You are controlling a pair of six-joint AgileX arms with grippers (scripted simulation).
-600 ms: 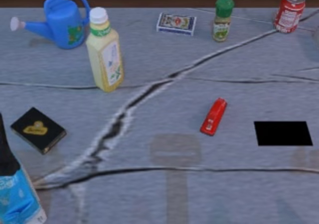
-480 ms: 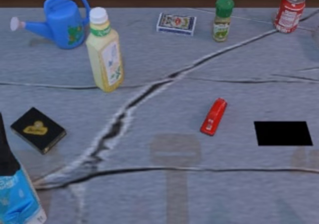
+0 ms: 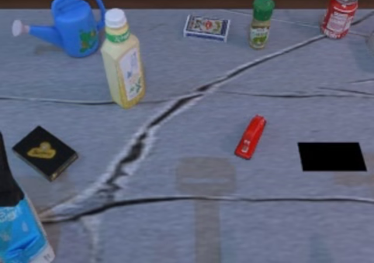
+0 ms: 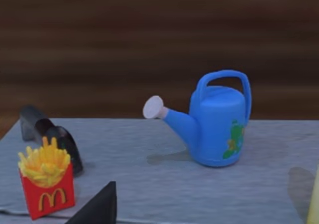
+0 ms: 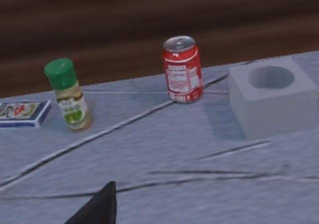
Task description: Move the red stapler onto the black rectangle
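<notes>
The red stapler (image 3: 250, 137) lies on the grey table right of centre, pointing up and slightly right. The black rectangle (image 3: 332, 156) is flat on the table a short way to its right, with nothing on it. Neither arm shows in the top view. Only a black piece of my left gripper (image 4: 102, 206) shows at the edge of the left wrist view, and a like piece of my right gripper (image 5: 99, 206) in the right wrist view. Neither wrist view shows the stapler or the rectangle.
Along the back stand a blue watering can (image 3: 73, 24), a yellow bottle (image 3: 123, 59), a card box (image 3: 207, 27), a green-capped jar (image 3: 261, 22) and a red can (image 3: 339, 13). A black box with a gold emblem (image 3: 44, 152) and a blue-labelled bottle (image 3: 17, 228) sit at the left. A grey block (image 5: 271, 94) stands beside the can.
The stapler and the other objects have not moved. The faint shadow below the black rectangle at the right edge has shifted and grown paler.
</notes>
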